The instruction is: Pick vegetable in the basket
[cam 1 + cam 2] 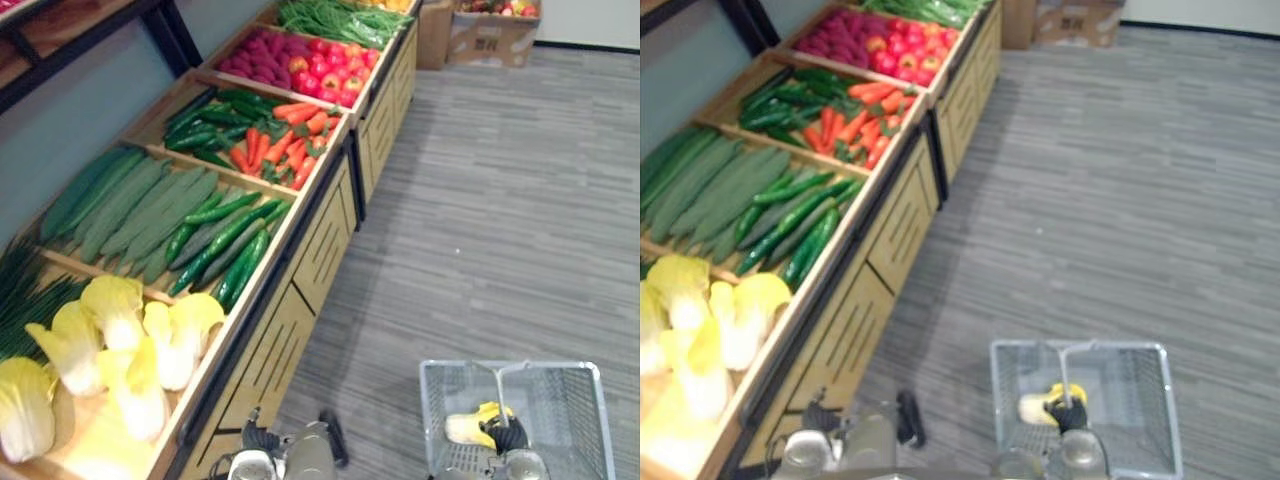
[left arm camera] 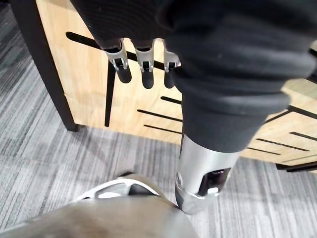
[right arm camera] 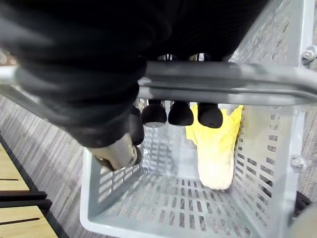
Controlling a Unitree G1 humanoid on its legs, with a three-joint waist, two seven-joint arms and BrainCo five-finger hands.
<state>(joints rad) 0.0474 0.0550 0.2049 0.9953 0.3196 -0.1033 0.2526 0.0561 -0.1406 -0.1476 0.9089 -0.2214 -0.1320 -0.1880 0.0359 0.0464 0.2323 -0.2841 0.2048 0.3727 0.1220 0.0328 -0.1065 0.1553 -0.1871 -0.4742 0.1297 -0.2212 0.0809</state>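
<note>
Cabbage (image 1: 468, 428): lies in the basket with its long axis across it, pale stem end toward the stand, yellow leafy end under the right hand.
Basket (image 1: 575, 405): grey perforated mesh, rectangular, over the striped grey floor (image 1: 500, 220), near the stand.
Right hand (image 3: 180, 113): fingers clenched round the basket's metal handle (image 3: 233, 83).
Left hand (image 2: 146, 72): fingers hang relaxed and hold nothing, in front of the slotted wooden stand (image 2: 89, 89).
Stand bins: loose cabbages (image 1: 120, 340), cucumbers (image 1: 225, 245), carrots (image 1: 290, 140).

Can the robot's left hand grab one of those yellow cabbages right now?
Probably, but not straight away. The left hand hangs open and empty, low beside the stand's wooden front. The cabbages lie uncovered on top nearby, so it would need lifting first.
</note>
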